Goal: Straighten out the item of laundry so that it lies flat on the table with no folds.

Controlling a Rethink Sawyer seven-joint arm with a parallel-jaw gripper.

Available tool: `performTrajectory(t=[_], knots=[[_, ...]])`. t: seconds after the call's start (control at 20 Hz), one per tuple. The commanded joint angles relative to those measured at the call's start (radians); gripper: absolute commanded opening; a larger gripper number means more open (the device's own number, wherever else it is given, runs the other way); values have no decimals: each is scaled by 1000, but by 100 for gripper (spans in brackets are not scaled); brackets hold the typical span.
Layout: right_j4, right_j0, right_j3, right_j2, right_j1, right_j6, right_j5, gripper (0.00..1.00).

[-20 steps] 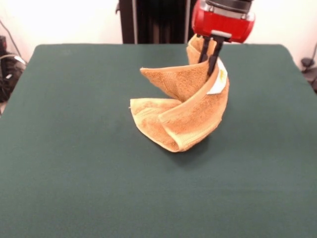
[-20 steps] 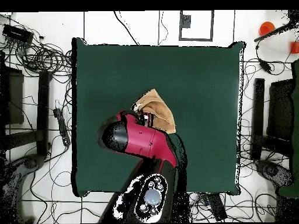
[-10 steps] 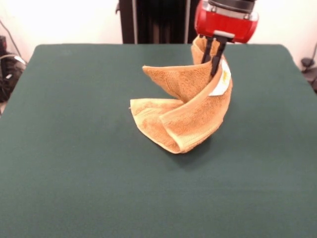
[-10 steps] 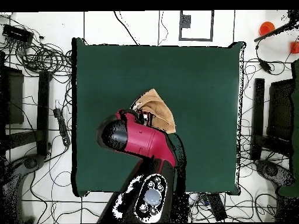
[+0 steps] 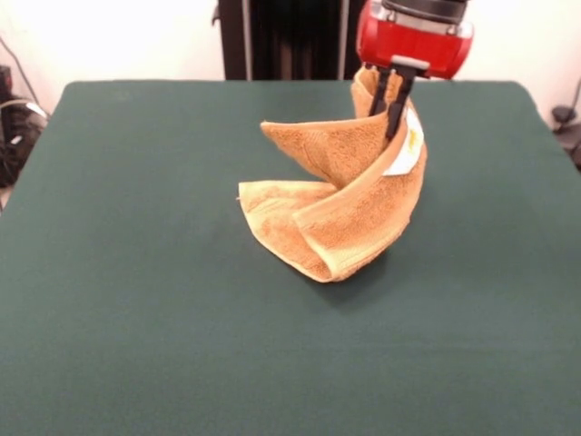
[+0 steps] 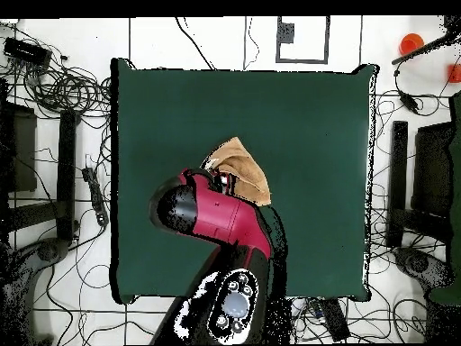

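The golden-tan towel [image 5: 340,195] is lifted by one edge and hangs twisted, its lower folds resting on the dark green table [image 5: 136,272]. A small white label [image 5: 404,145] shows near its raised edge. My gripper [image 5: 392,113] comes down from the red wrist and is shut on that upper edge, black fingers [image 5: 397,104] pinching the cloth. In the overhead view the towel [image 6: 243,167] pokes out beyond the red arm [image 6: 216,216], which hides the gripper and part of the cloth.
Around the table [image 6: 306,117] the floor holds cables, dark stands [image 6: 67,171] at both sides and an orange object [image 6: 411,41] at the top right.
The gripper shifted slightly sideways with the towel's edge a second ago, staying at the same height; since half a second ago nothing has visibly moved.
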Motion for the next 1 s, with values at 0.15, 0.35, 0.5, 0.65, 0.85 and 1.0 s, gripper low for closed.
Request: performTrajectory(t=[0.15, 0.35, 0.5, 0.65, 0.85, 1.0], knots=[[10, 15, 74, -4, 19, 248, 89, 0], [4, 28, 81, -22, 8, 247, 118, 0], [0, 38, 72, -35, 0, 244, 156, 0], [-6, 46, 54, -55, -4, 243, 198, 0], [1, 45, 54, -53, -18, 248, 213, 0], [2, 38, 56, -45, -21, 243, 206, 0]])
